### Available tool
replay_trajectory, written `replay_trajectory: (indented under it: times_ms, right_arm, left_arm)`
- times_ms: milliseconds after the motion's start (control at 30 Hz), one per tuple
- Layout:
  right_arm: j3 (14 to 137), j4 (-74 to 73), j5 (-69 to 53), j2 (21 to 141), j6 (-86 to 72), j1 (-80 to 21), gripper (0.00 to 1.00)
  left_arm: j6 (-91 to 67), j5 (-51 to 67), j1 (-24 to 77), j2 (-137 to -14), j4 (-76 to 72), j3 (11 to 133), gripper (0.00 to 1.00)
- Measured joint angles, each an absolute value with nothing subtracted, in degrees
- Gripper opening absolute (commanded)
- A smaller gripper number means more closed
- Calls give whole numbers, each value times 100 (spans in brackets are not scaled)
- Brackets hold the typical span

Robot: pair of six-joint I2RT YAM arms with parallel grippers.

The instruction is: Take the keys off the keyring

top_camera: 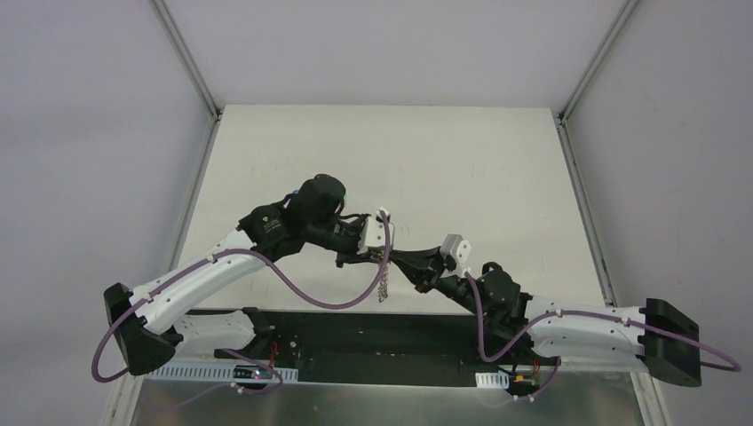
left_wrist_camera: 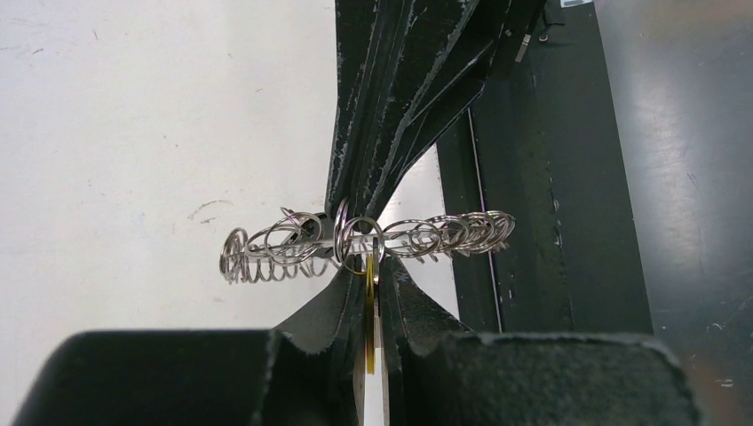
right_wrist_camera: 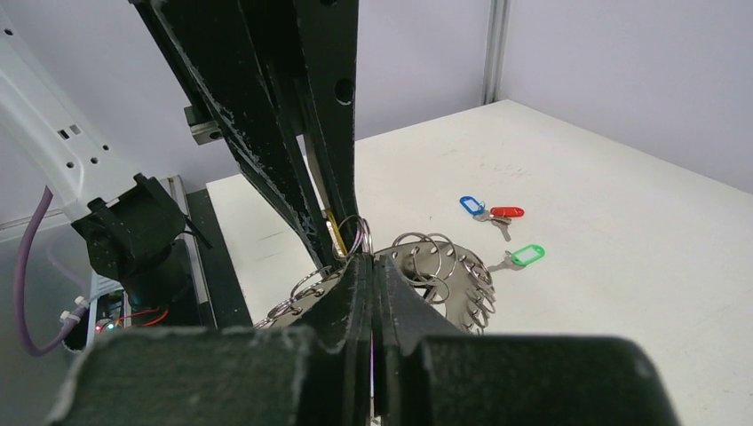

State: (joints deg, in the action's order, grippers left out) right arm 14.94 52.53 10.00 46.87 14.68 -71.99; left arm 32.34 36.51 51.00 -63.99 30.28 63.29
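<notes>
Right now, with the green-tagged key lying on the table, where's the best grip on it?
On the green-tagged key, take the plastic tag, from straight above, jaws across its narrow width. It looks thicker than the flat metal blade and lies apart from the red-tagged key.

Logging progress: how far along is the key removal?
Done: blue key, red key and green key lie loose on the table. In hand: right end effector clamps the keyring, left end effector pinches the yellow key, seemingly still attached. Left: freeing that one.
</notes>
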Motion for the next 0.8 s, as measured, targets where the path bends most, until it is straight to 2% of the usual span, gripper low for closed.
replay_trajectory:
  times_ms: [433, 633, 800]
  right_arm:
    - [978, 6751, 1457, 4211, 1485, -7192, 0]
    - [1048, 5776, 2161, 3839, 1505, -7192, 0]
    - [1048, 4856, 2735, 3350, 1487, -7192, 0]
  left_arm:
    - [3081, 3371, 5103, -6646, 3033, 6329, 0]
    - [2679, 2526, 4969, -6884, 3037, 6386, 0]
    - [1944, 1632, 4298, -7465, 2965, 6622, 0]
